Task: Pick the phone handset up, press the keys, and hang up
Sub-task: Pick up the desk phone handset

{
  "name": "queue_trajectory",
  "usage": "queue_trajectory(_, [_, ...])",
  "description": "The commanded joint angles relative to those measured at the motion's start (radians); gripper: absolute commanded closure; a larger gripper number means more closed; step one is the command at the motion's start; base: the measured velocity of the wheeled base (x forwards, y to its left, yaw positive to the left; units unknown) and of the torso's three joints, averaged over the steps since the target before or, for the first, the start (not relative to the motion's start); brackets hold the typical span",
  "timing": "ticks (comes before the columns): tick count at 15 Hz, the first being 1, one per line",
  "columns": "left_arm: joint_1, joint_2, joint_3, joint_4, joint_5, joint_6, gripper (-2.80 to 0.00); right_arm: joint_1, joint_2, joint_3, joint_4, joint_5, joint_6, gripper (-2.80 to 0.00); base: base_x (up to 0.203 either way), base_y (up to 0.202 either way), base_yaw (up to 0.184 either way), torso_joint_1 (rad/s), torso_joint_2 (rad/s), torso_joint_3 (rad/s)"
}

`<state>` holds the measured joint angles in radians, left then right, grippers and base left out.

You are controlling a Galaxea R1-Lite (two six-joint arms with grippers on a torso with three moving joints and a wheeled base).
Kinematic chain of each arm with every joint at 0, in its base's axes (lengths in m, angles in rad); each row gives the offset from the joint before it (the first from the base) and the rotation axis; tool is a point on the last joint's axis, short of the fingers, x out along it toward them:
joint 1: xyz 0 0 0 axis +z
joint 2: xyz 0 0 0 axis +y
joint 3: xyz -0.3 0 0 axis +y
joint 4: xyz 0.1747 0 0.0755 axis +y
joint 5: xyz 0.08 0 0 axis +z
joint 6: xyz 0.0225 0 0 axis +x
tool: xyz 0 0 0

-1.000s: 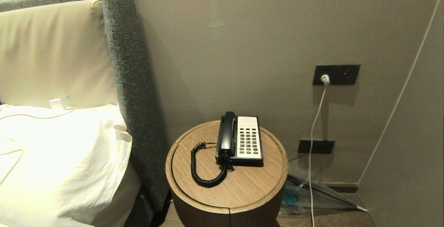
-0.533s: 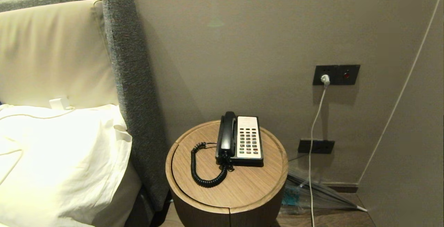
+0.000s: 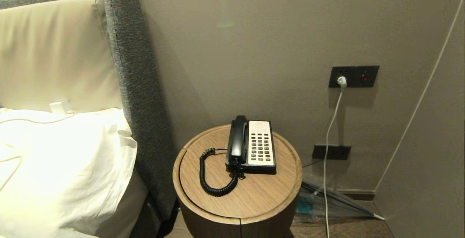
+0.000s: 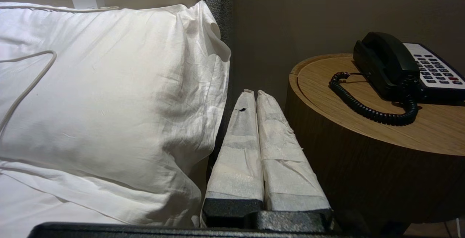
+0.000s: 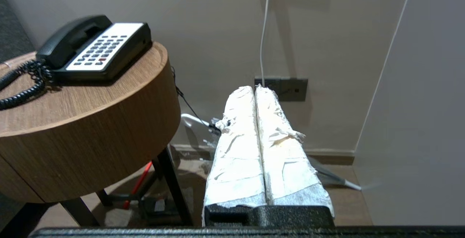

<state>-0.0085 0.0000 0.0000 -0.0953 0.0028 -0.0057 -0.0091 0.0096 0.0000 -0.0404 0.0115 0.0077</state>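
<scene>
We haven't started: handset (image 3: 238,136) sits cradled, left gripper (image 4: 253,94) and right gripper (image 5: 254,89) both closed, empty; everything remains.

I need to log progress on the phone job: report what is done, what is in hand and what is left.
Done: nothing visible. The phone handset lies in its cradle on the phone base, coiled cord slack on the round table.
In hand: nothing. The left end effector is shut and empty, low between pillow and table; the right end effector is shut and empty beside the table.
Left: lifting, pressing keys, hanging up.
</scene>
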Motion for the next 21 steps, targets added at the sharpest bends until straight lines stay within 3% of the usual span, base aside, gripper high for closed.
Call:
queue_trajectory(1, [0.001, 0.002, 0.040, 0.000, 0.000, 0.000, 0.00, 0.000, 0.000, 0.016, -0.001, 0.001, 0.000, 0.00, 0.000, 0.000, 0.000, 0.002, 0.00, -0.172])
queue_trajectory(21, [0.001, 0.001, 0.040, 0.000, 0.000, -0.007, 0.00, 0.000, 0.001, 0.017, -0.001, 0.001, 0.000, 0.00, 0.000, 0.000, 0.000, 0.002, 0.00, -0.195])
